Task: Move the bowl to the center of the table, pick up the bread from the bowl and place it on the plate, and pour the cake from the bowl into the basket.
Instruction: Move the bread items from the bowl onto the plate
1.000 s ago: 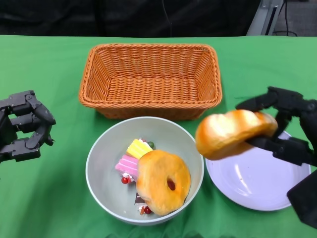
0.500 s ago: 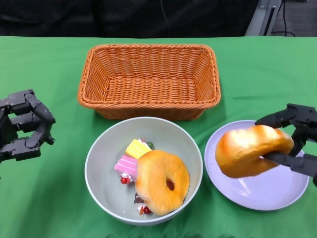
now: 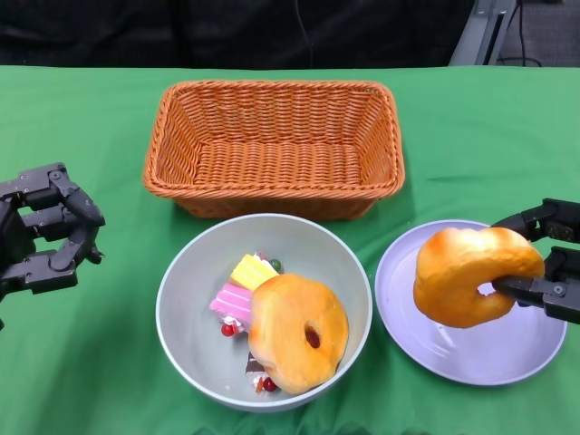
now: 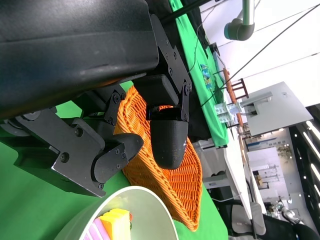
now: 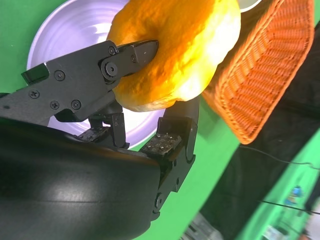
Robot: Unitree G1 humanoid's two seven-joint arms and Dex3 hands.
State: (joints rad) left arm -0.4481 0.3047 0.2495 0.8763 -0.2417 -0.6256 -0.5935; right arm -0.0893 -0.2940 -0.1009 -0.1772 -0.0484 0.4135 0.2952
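Note:
My right hand (image 3: pixel 549 263) grips a golden ring-shaped bread (image 3: pixel 473 275) just over the lavender plate (image 3: pixel 471 349) at the right; the right wrist view shows the same bread (image 5: pixel 175 50) pinched between my fingers above the plate (image 5: pixel 65 35). In the middle stands the grey bowl (image 3: pixel 195 353), holding a second ring bread (image 3: pixel 297 332) and pink and yellow cake pieces (image 3: pixel 243 286). The orange wicker basket (image 3: pixel 275 145) behind the bowl has nothing in it. At the left my left hand (image 3: pixel 43 239) hovers over the cloth with fingers curled nearly shut, holding nothing.
Green cloth covers the table. In the left wrist view the basket (image 4: pixel 165 185) and the bowl's rim (image 4: pixel 135 197) lie just beyond my left fingers. A dark background runs along the table's far edge.
My right hand has carried the bread rightward and down, from beside the bowl to over the plate. The left hand has stayed in place.

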